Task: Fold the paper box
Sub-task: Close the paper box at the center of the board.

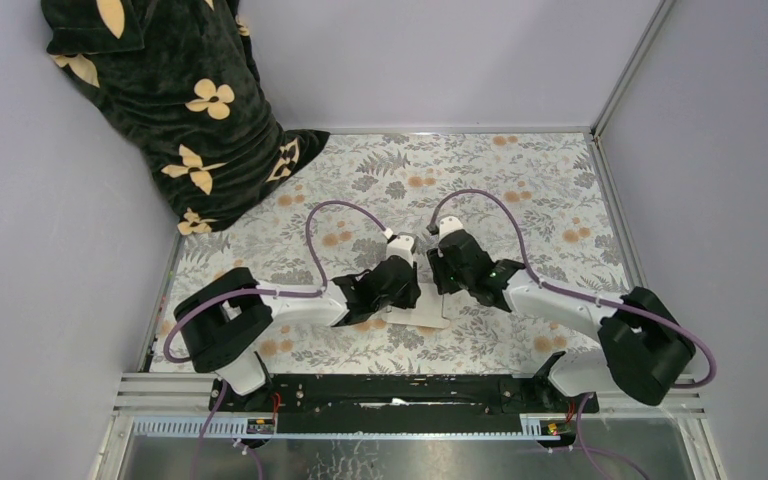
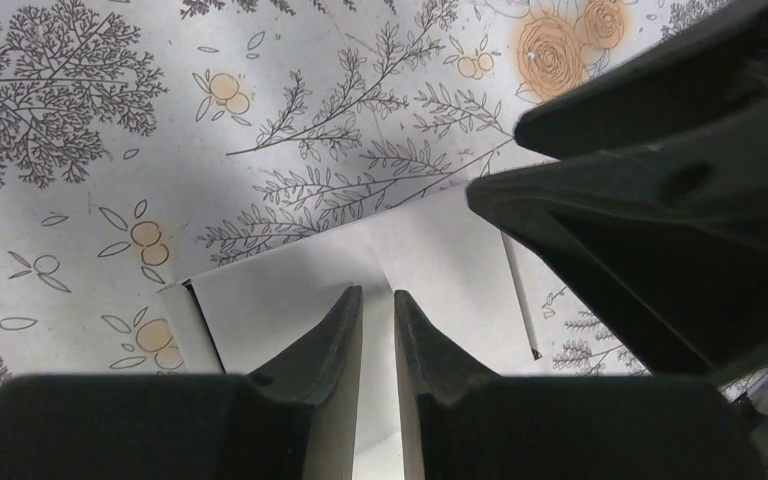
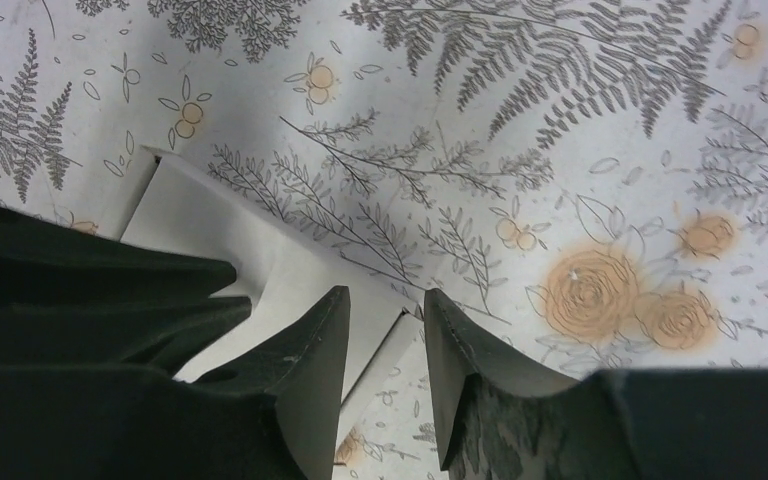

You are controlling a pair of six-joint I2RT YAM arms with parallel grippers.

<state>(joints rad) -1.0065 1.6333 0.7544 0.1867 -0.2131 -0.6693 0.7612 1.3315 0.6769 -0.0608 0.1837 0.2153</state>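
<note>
The left gripper [image 2: 377, 292] fills the bottom of its own wrist view, jaws narrow with only a slit between them. It sits right over the paper box [image 2: 290, 285], where a crease runs away from the tips. White card shows in the slit, but I cannot tell whether the jaws pinch a raised fold or merely hover above the sheet. The box lies mostly flat on the floral bench [image 1: 540, 200], and from overhead only a small white patch of it shows between the two wrists, which crowd over it. The right gripper [image 3: 385, 292] comes at the box from the opposite side. Its jaws are parted wider than the left's and straddle the edge of a side flap [image 3: 375, 355]; bench pattern shows between them and nothing is clamped. This looks like a division of labour. The left arm is placed at the middle of the box, probably to steady it or keep the crease from springing back, while the right lines up on the flap to lift it. Folding seems at an early stage, since the box's panels lie low. With both wrists so near each other above the box, a careless swing could knock them together or skid the thin card. A dark flowered cloth [image 1: 175, 110] is heaped well beyond the box, in the far left corner, clear of the work.
</note>
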